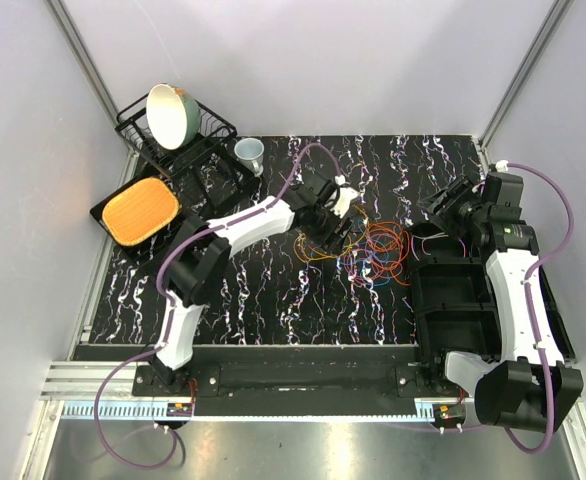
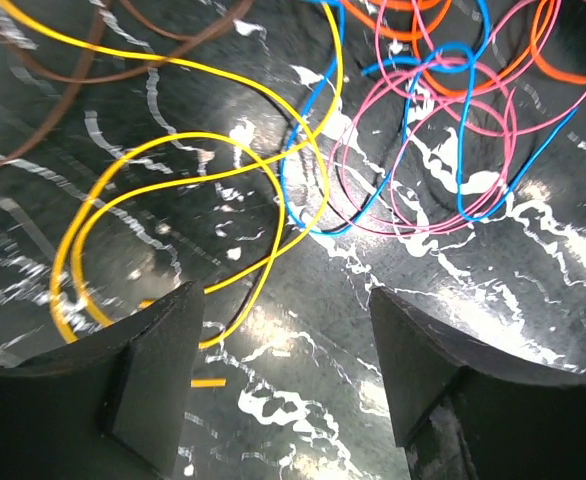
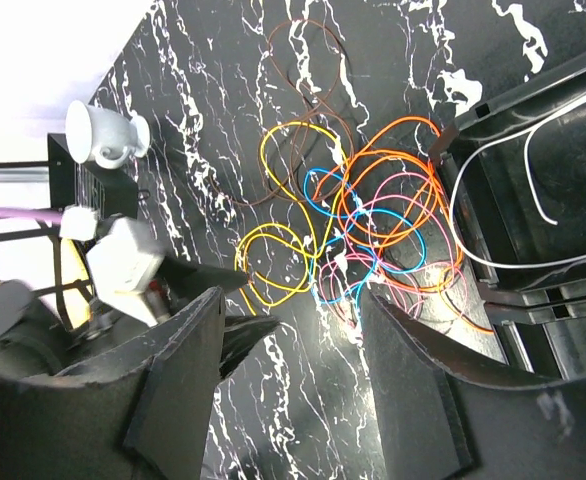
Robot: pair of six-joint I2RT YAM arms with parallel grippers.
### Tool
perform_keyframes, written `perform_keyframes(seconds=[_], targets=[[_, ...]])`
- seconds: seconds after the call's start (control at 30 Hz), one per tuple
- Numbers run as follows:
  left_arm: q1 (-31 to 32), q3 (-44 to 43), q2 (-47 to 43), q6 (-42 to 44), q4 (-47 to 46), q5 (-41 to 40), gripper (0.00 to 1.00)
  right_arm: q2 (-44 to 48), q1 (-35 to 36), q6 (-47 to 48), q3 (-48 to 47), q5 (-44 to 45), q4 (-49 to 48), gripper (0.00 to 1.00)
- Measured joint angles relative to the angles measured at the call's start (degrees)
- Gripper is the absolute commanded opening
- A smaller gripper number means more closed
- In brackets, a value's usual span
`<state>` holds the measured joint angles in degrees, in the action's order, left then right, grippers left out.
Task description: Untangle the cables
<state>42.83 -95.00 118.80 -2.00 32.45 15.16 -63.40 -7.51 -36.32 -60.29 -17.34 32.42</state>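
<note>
We see left gripper [image 2: 285, 318] jaws spread wide, nothing between matte black wedge fingers. Right gripper [image 3: 293, 320] jaws likewise apart, empty. Cables [image 1: 378, 252]: thin glossy loops in orange, yellow, blue, pink and brown, tangled on shiny black white-veined table [image 1: 263, 290], just beside black compartmented bin [image 1: 463, 290]. Yellow strands curl just ahead of left gripper.

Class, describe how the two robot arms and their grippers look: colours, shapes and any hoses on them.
Both the left arm and the right arm have white links joined by bulky black joints. A thick purple hose runs along each. The left gripper and the right gripper each end in two matte black, wedge-shaped fingers.
</note>
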Motion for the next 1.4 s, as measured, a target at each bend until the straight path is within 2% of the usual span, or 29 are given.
perform_keyframes(seconds=[0.27,0.4,0.43,0.5,0.53,0.63,0.83,0.93,0.97,1.2,1.4], targets=[[0.1,-0.2,5.2,2.6,-0.1,2.8,0.67,0.0,0.0,0.5,0.6,-0.4,0.0,0.63],[0.2,-1.0,6.6,2.8,-0.5,3.1,0.61,0.0,0.0,0.5,0.8,-0.4,0.0,0.63],[0.2,-1.1,6.8,2.8,-0.6,3.0,0.55,0.0,0.0,0.6,0.8,-0.4,0.0,0.63],[0.3,-1.3,7.0,2.6,-0.8,2.7,0.49,0.0,0.0,0.7,0.8,-0.4,0.0,0.63],[0.4,-1.3,7.0,2.4,-0.8,2.4,0.42,0.0,0.0,0.7,0.8,-0.4,0.0,0.63],[1.0,-0.7,7.0,2.1,-1.2,1.0,0.27,0.0,0.0,0.7,0.8,-0.4,0.0,0.63],[4.1,4.9,3.8,1.5,-4.8,-5.2,0.17,0.0,0.0,1.1,0.8,-0.4,0.1,0.63],[6.3,7.6,2.3,0.5,-6.0,-8.4,0.07,0.0,0.0,1.3,0.8,-0.4,0.1,0.63],[7.1,8.6,1.6,0.0,-6.5,-9.6,0.0,0.0,0.0,1.3,0.8,-0.4,0.1,0.63],[8.8,11.7,-0.8,-5.1,-7.3,-15.7,0.0,0.0,0.0,1.3,0.8,-0.4,0.2,0.63],[6.8,11.9,-4.0,-11.1,-1.1,-16.8,0.0,-0.1,0.1,1.2,0.8,-3.5,0.1,0.64]])
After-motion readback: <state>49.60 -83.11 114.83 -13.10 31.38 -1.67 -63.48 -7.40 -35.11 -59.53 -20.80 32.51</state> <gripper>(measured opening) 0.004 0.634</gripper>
